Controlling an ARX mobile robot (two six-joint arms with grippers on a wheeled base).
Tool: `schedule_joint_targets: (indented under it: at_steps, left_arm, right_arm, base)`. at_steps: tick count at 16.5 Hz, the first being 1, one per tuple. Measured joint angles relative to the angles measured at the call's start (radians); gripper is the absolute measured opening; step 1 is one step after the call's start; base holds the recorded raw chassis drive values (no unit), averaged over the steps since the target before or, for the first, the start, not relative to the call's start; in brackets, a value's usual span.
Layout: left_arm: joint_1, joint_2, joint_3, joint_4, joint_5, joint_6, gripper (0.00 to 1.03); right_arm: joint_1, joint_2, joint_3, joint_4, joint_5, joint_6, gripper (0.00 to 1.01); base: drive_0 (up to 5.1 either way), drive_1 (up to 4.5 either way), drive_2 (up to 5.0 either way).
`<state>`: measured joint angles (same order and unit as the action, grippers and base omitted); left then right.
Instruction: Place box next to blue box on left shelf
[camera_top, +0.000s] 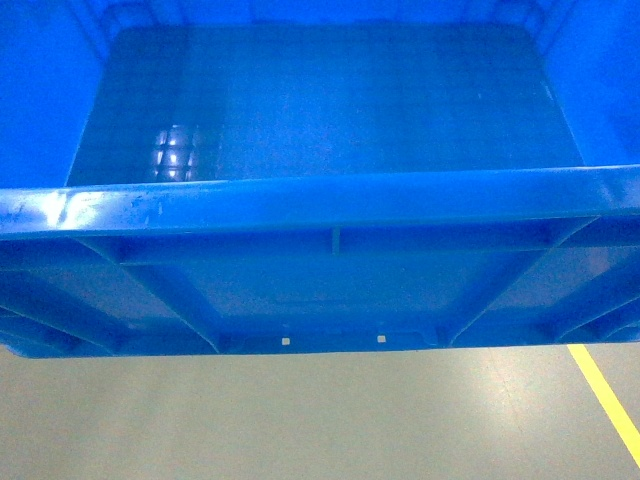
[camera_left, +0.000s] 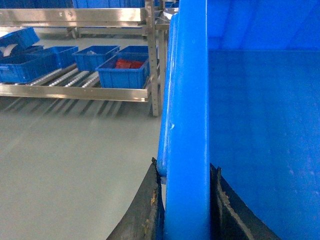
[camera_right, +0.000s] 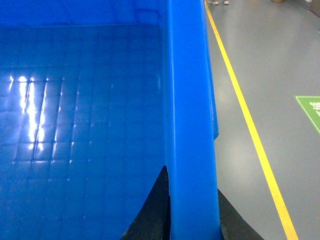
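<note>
The large bright-blue box (camera_top: 320, 110) fills the head view, held off the grey floor with its empty inside facing me. My left gripper (camera_left: 186, 170) is shut on the box's left rim (camera_left: 187, 100), one black finger (camera_left: 147, 210) outside and the other inside. My right gripper (camera_right: 192, 177) is shut on the right rim (camera_right: 187, 90) in the same way. The left shelf (camera_left: 75, 91), a grey roller rack, stands ahead on the left in the left wrist view. Several smaller blue boxes sit on it, the nearest (camera_left: 122, 72) holding red parts.
A metal upright post (camera_left: 155, 60) and an upper rail (camera_left: 75, 17) frame the rack. A yellow floor line (camera_right: 250, 130) runs along the right side, also seen in the head view (camera_top: 605, 400). A green floor marking (camera_right: 310, 110) lies further right.
</note>
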<state>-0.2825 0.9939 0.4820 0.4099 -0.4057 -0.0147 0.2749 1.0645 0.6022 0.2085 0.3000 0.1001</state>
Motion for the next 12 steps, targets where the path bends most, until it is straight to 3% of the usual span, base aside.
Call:
schedule_joint_targets:
  at_steps: [12]
  left_arm:
    - [0.000,0.000,0.000,0.002,-0.002,0.000,0.16]
  right_arm:
    - [0.000,0.000,0.000,0.001,0.000,0.000,0.08]
  base:
    - [0.0,4.13,-4.1]
